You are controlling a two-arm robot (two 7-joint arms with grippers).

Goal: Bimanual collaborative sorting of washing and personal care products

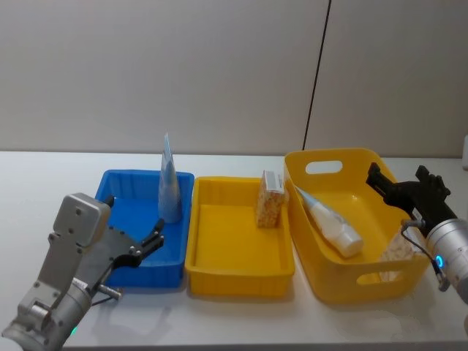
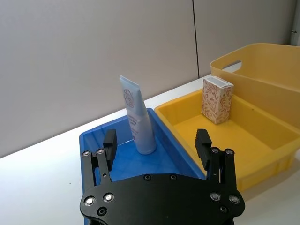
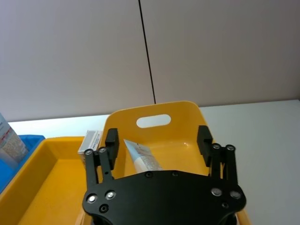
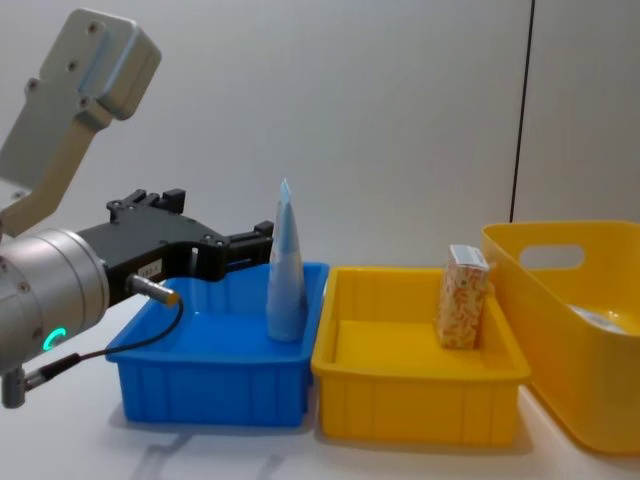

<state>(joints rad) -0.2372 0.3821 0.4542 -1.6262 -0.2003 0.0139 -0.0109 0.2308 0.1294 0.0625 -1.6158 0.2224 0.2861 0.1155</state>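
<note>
Head view — upright tube [image 1: 169, 186] near blue bin's [image 1: 117, 186] far-right wall.

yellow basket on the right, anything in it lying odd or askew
Mildly. In the tall yellow basket a squeeze tube lies slanted, crimped end up against the wall, while the tube in the blue bin stands upright. A speckled carton shows through the basket's near handle slot. Nothing spilled or damaged.

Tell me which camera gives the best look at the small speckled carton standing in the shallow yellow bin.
The left wrist view: the small cream cardboard carton with orange speckles shows two faces unobstructed. The chest view shows it side-on, the head view from above, and the right wrist view just its top corner behind the left pincer.
</note>
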